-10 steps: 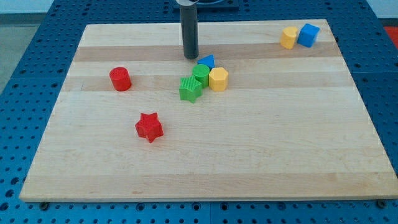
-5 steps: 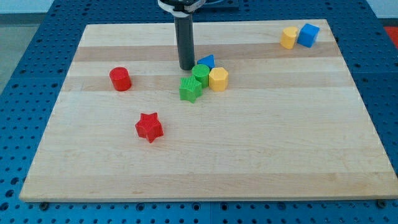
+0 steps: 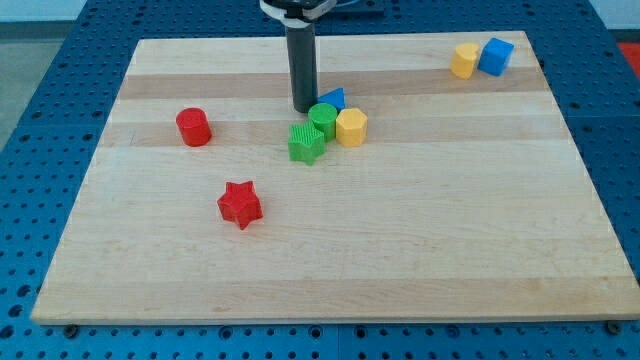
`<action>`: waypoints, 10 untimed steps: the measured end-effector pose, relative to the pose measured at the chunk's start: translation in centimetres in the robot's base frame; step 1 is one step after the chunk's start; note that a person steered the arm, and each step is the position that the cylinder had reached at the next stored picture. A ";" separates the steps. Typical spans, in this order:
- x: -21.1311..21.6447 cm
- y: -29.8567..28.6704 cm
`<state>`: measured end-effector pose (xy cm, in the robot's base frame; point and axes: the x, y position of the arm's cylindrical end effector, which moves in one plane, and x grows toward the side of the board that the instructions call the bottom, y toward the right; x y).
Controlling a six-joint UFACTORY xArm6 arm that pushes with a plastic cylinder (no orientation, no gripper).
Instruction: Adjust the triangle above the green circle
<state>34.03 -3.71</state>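
Note:
The blue triangle lies just above the green circle near the board's middle top, partly hidden behind it. My tip rests on the board just left of the blue triangle and up-left of the green circle, very close to both. A green star sits below-left of the circle, touching it. A yellow hexagon touches the circle's right side.
A red cylinder stands at the view's left. A red star lies lower left of centre. A yellow block and a blue cube sit together at the top right corner of the wooden board.
My tip moved level toward the view's bottom and slightly left from above the cluster, then shifted a little right, ending close beside the blue triangle. The blocks have not visibly moved.

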 end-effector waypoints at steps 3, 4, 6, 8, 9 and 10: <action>-4.3 1.9; -4.6 5.5; -3.4 11.6; -1.2 10.8; -1.2 8.9; -1.2 8.3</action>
<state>32.81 4.61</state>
